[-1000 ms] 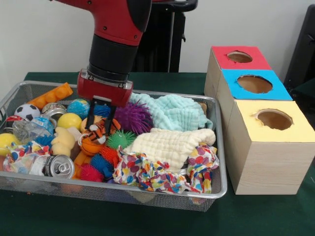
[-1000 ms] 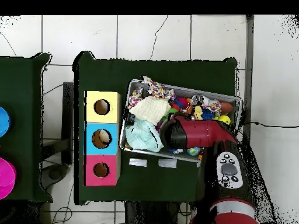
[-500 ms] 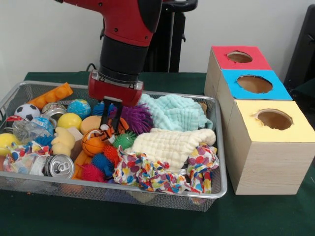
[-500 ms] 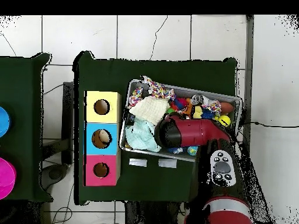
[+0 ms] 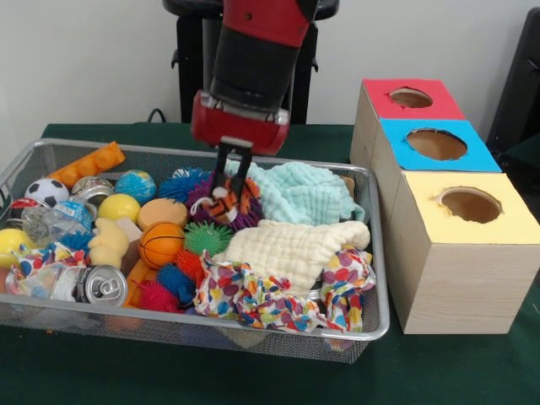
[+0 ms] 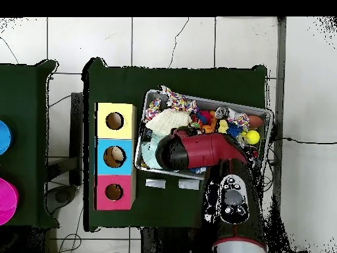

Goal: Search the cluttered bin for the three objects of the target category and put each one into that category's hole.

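Observation:
My gripper (image 5: 230,189) is shut on the orange black-striped plush tiger (image 5: 226,202) and holds it just above the purple spiky ball in the silver wire-mesh bin (image 5: 377,316). A pale yellow plush animal (image 5: 108,241) lies at the bin's left, beside the orange basketball (image 5: 160,244). The tan-orange bear-like one is hidden. The red-surrounded hole (image 5: 411,97) tops the far box on the right; it also shows in the overhead view (image 6: 114,192). In the overhead view my arm (image 6: 197,150) covers the gripper and the bin's (image 6: 205,101) middle.
Blue-surround (image 5: 436,143) and yellow-surround (image 5: 470,204) boxes stand in front of the red one. The bin holds a mint cloth (image 5: 305,191), a cream cloth (image 5: 291,248), a patterned cloth (image 5: 268,297), a can (image 5: 103,285), spiky balls and a small football (image 5: 45,191).
The gripper has lifted the tiger slightly from beside the basketball and carried it up and to the right, toward the boxes. The arm has swung the same way.

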Available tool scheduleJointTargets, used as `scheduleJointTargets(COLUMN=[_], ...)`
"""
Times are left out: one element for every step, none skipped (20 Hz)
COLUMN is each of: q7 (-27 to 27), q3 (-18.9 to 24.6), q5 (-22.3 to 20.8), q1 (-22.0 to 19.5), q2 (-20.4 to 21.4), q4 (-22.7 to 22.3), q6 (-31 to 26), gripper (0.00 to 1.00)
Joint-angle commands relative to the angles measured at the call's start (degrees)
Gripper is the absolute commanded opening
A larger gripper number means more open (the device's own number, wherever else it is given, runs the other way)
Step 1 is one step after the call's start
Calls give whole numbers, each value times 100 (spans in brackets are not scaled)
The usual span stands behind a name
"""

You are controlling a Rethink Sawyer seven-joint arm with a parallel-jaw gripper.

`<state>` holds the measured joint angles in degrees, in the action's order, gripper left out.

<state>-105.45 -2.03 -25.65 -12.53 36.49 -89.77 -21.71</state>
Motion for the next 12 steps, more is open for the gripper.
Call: scheduleJointTargets(q7=[-66, -72, -78, -98, -108, -119, -160, -201, -242, -375, -450, -547], q3=[352, 361, 347, 340, 352, 381, 406, 430, 454, 476, 454, 445], q5=[518, 581, 612, 651, 683, 749, 830, 911, 992, 1185, 1272, 1391], q1=[156, 191, 223, 259, 276, 276, 281, 286, 291, 293, 322, 349], q2=[986, 1048, 1080, 1134, 1138, 1172, 1143, 1115, 1086, 1063, 1059, 1042], q4=[-763, -777, -782, -805, -779, -825, -832, -839, -846, -953, -1009, -1078], q6=[-1442, -1554, -1616, -1678, -1723, -1786, -1887, -1989, -2091, -2297, -2376, -2458], gripper=[0, 0, 0, 0, 0, 0, 0, 0, 0, 0, 0, 0])
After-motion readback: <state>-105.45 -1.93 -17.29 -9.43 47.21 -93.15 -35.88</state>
